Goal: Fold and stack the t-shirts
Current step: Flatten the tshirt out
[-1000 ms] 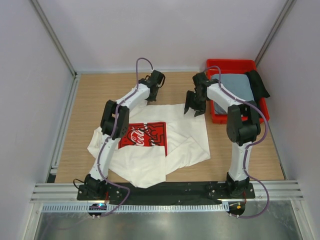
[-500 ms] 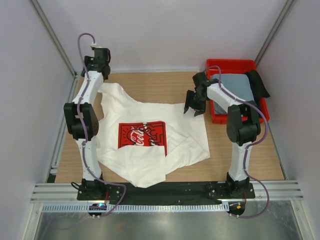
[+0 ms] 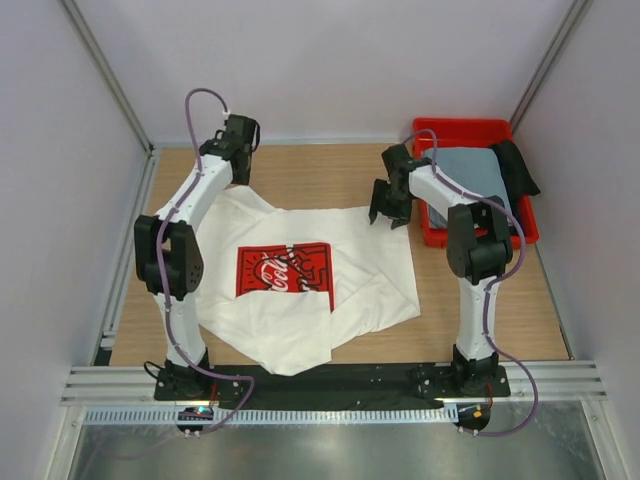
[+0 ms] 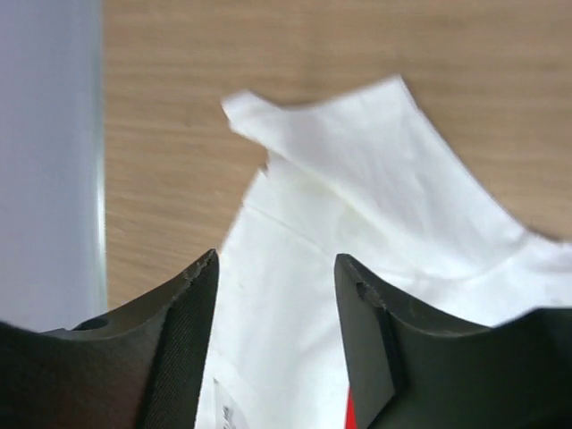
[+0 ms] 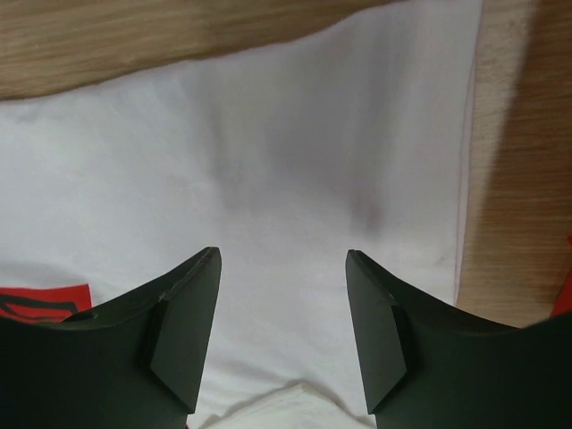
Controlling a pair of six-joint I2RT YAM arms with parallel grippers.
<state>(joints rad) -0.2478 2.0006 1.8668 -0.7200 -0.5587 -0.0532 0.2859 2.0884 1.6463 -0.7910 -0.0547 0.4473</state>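
The large white t-shirt point(image 3: 370, 260) lies spread on the wooden table, its red Coca-Cola print point(image 3: 285, 270) facing up. My left gripper point(image 3: 240, 172) hovers open above the shirt's far-left sleeve point(image 4: 357, 179), holding nothing point(image 4: 277, 259). My right gripper point(image 3: 388, 215) is open just over the shirt's far-right part point(image 5: 295, 179), also empty point(image 5: 283, 255). The grey-blue t-shirt point(image 3: 470, 172) lies in the red bin point(image 3: 455, 128) at the back right.
A black cloth point(image 3: 516, 165) hangs over the bin's right side. The left wall point(image 4: 45, 161) stands close to my left gripper. Bare wood point(image 3: 330, 175) shows behind the shirt, between the two grippers, and in front of the bin point(image 3: 510, 310).
My left gripper pulled the shirt's far edge out to the far left, opened and let it go, then drew back a little to the right. The right arm barely moved.
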